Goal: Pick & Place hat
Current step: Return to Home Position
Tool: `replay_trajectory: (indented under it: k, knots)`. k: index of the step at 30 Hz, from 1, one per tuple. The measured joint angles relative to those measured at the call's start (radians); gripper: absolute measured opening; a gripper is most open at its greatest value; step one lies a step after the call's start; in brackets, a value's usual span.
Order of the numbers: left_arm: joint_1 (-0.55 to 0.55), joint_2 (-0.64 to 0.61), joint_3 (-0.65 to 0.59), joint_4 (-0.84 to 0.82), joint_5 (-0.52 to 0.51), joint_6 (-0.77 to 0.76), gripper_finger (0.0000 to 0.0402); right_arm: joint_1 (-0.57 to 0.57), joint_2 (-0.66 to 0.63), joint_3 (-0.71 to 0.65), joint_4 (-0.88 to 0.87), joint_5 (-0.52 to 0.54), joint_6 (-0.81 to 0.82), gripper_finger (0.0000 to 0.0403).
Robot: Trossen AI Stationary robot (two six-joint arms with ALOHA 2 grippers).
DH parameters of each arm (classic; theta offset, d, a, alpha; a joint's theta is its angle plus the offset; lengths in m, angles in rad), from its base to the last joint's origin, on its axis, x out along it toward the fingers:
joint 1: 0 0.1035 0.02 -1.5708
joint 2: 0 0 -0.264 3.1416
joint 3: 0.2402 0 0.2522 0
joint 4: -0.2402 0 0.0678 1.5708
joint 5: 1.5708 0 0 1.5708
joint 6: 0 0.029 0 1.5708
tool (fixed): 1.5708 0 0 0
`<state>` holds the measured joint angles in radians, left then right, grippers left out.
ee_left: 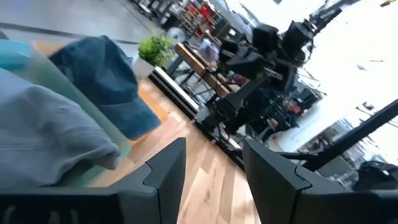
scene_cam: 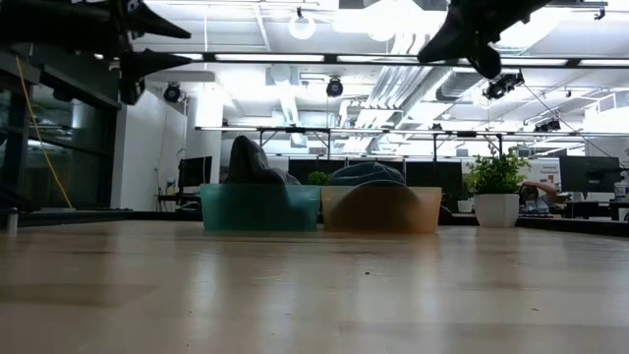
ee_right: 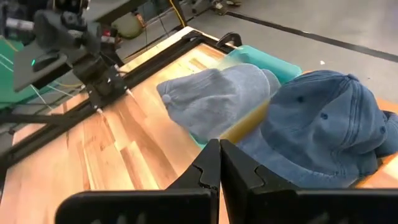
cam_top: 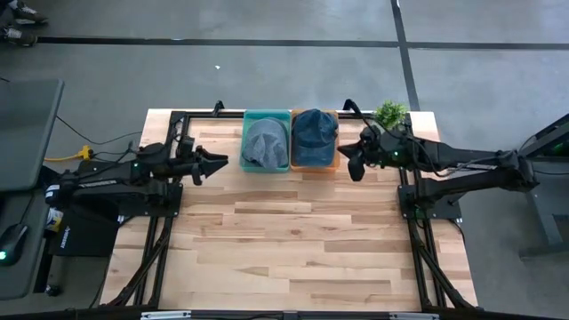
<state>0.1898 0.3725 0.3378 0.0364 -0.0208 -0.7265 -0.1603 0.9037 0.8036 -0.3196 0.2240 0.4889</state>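
Observation:
A grey cap point(cam_top: 261, 143) lies in the teal bin point(cam_top: 266, 116), and a dark blue cap point(cam_top: 313, 133) lies in the orange bin point(cam_top: 336, 163) beside it, at the table's far edge. Both caps show in the right wrist view, the grey cap point(ee_right: 211, 99) and the blue cap point(ee_right: 323, 127). My left gripper point(cam_top: 216, 163) hangs open in the air left of the teal bin, fingers pointing at it. My right gripper point(cam_top: 355, 169) is shut, raised right of the orange bin. In the low view both bins point(scene_cam: 260, 208) point(scene_cam: 381, 209) stand side by side.
A small potted plant point(cam_top: 389, 113) stands at the far right corner, close behind my right arm. Black frame rails point(cam_top: 411, 191) run along both sides of the table. The wide near part of the wooden table top point(cam_top: 293, 249) holds nothing.

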Motion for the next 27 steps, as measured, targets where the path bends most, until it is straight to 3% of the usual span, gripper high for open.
replay_trajectory:
  k: [5, 14, 23, 27]
  knots:
    - [0.0, -0.113, 0.0, -0.092, -0.024, 0.032, 0.0159, 0.101, -0.014, -0.016, 0.004, 0.086, -0.005, 0.0]
    - [0.0, -0.287, 0.0, -0.285, -0.056, 0.089, 0.0159, 0.221, -0.112, -0.276, 0.343, 0.133, 0.047, 0.0]
    - [0.0, -0.365, -0.05, -0.277, -0.085, 0.116, 0.0159, 0.261, -0.23, -0.443, 0.587, 0.172, 0.016, 0.0]
    - [0.0, -0.366, -0.132, -0.178, -0.063, 0.07, 0.0159, 0.261, -0.273, -0.475, 0.609, 0.176, -0.006, 0.0]
